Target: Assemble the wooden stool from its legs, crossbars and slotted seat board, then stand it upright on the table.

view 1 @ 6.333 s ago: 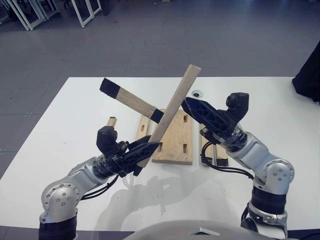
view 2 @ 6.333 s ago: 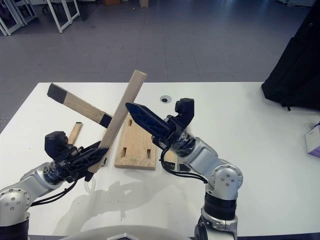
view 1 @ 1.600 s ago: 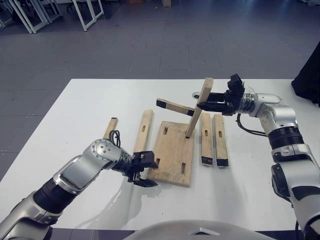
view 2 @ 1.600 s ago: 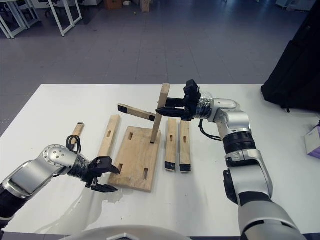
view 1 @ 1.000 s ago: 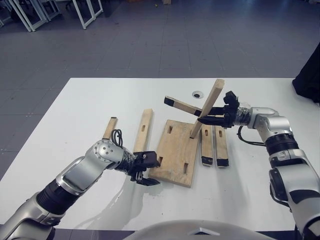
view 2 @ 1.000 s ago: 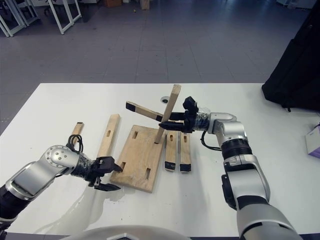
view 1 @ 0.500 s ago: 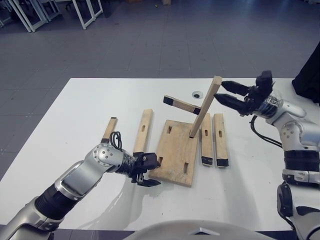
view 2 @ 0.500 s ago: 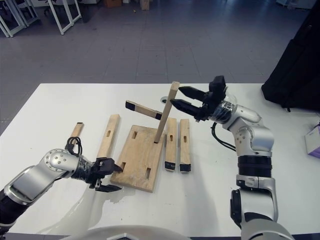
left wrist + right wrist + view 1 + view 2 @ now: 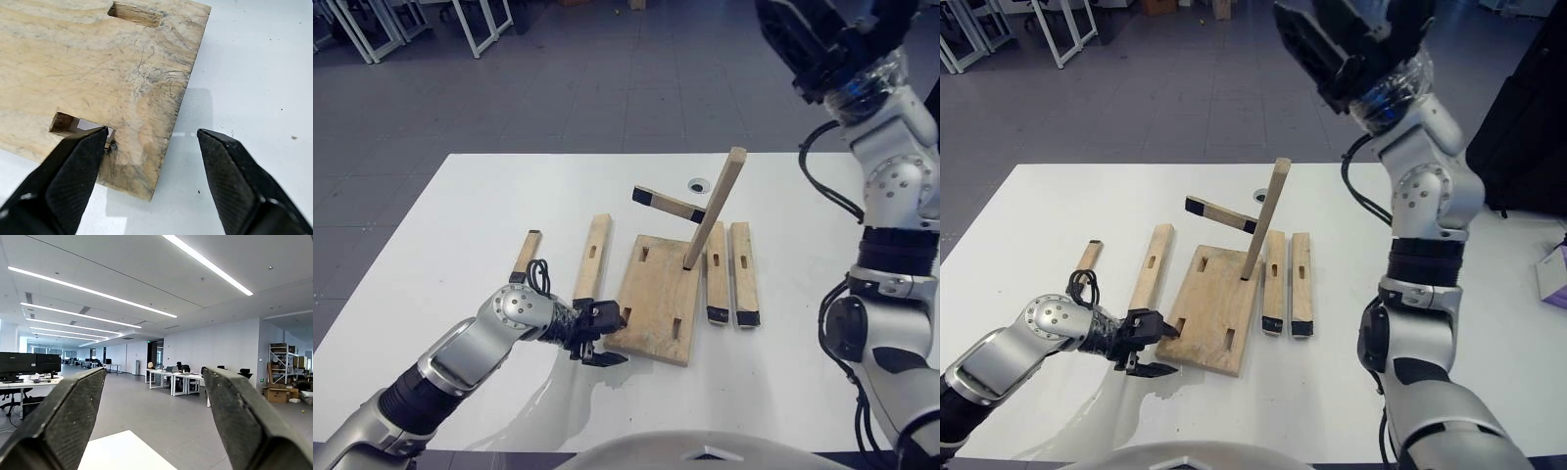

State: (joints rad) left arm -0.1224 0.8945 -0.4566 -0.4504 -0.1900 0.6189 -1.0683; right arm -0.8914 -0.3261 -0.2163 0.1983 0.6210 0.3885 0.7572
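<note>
Slotted seat board (image 9: 656, 292) lies flat near the middle of the white surface (image 9: 460, 211). One leg (image 9: 721, 191) stands in the slot at the board's 1 o'clock corner and is tilted toward 1 o'clock. A crossbar (image 9: 671, 205) with a black end goes out from this leg toward 10 o'clock, above the board and not touching it. At 3 o'clock, just beside the board, a second leg (image 9: 717, 272) and a third leg (image 9: 742, 272) lie flat side by side, with their black tips at the 6 o'clock end. At 9 o'clock lies a long slotted bar (image 9: 591, 257), and further at 9 o'clock a short wooden piece (image 9: 526, 253). The left jaws are low at the board's 7 o'clock corner. They are wide open and grip nothing: one fingertip (image 9: 73, 166) is at the edge of the nearest slot, the other is over the bare surface past the board's edge. The right jaws are lifted high above the surface at about 2 o'clock, also wide open and empty.
</note>
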